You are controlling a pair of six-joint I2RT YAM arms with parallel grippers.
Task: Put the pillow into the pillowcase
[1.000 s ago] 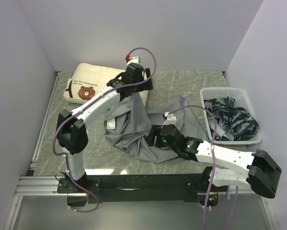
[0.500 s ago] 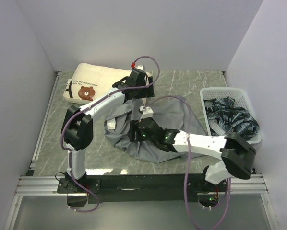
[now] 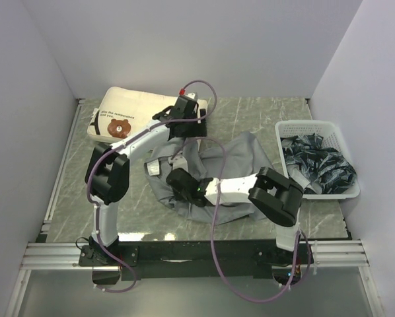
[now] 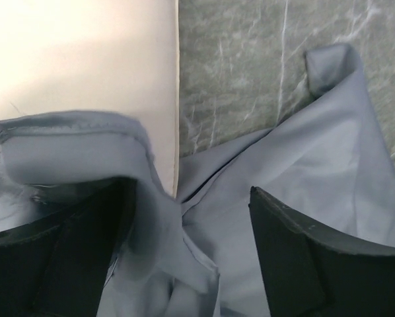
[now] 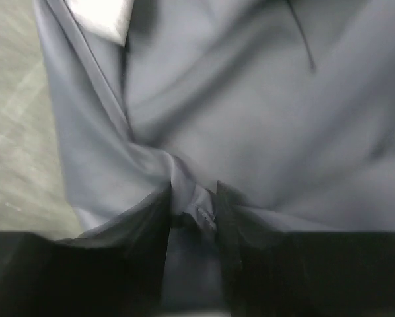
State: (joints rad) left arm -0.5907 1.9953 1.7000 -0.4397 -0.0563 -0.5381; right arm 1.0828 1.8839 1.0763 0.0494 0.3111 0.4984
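Far left, rear: pillow [image 3: 121,119] flat on table [image 3: 72,191]. Centre: left gripper [image 4: 189,205] spread wide, pillowcase [image 3: 240,155] hem draped over one finger. Nearer: right gripper [image 5: 192,198] clamped on pillowcase fold. Far right: white basket [image 3: 310,123].

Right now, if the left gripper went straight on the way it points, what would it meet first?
Most likely the pillowcase: its grey folds fill the open gap of the left gripper. Just beyond lies the edge of the pillow, though depth is hard to judge.
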